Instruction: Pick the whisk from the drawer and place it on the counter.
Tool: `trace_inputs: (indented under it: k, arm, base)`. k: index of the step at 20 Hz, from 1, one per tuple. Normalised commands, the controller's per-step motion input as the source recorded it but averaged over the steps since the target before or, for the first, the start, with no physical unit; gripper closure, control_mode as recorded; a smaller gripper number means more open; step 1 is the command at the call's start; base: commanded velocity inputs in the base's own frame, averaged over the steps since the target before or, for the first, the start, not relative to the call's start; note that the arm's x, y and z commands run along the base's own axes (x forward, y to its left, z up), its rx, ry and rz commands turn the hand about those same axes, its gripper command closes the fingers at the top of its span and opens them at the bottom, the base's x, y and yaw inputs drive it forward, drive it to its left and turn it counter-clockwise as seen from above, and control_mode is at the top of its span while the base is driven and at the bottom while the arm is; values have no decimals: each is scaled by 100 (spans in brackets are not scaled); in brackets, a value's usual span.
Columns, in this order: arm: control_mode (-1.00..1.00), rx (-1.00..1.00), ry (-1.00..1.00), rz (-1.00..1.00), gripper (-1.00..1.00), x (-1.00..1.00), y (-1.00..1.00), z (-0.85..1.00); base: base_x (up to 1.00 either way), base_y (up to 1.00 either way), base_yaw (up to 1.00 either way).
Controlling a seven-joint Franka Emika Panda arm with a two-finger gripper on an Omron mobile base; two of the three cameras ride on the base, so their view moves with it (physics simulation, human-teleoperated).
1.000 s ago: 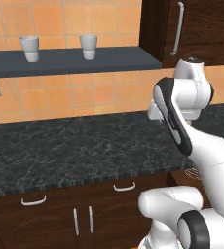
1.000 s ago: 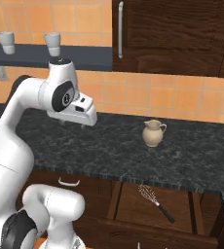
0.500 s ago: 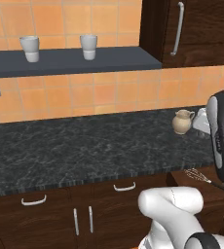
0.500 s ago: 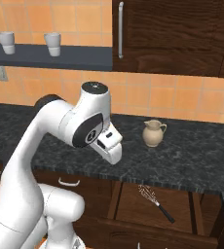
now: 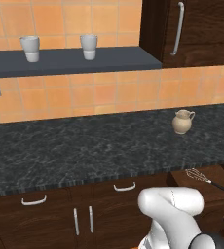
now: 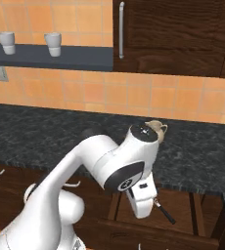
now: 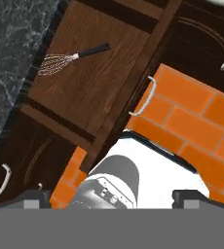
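The whisk (image 7: 67, 60) lies flat in the open drawer (image 7: 97, 92), wire head toward the counter (image 7: 14, 44) and dark handle pointing away. From the left base view the whisk (image 5: 205, 178) rests in the drawer (image 5: 192, 187) below the counter's (image 5: 84, 146) right end. In the right base view the arm hides all but the whisk's handle (image 6: 163, 212). My gripper (image 7: 114, 198) hangs above the drawer's front, apart from the whisk, open and holding nothing. Its hand (image 6: 143, 201) sits over the drawer (image 6: 192, 215).
A beige jug (image 5: 182, 121) stands on the counter above the drawer, half hidden behind my arm as the jug (image 6: 158, 128) in the right base view. A wall shelf (image 5: 70, 61) carries two cups. Closed drawer fronts with silver handles (image 5: 124, 186) run below the counter.
The arm has swung right and down from above the counter to over the open drawer, leaving the left base view. The whisk and jug have not moved.
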Motion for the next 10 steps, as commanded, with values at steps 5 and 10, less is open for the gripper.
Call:
trace_inputs:
  k: [5,10]
  arm:
    - [-100,10,19,-41,-100,-35,-89,-98]
    - [-100,7,9,-17,-100,20,-39,-64]
  base:
    - [0,0,0]
    - [0,0,0]
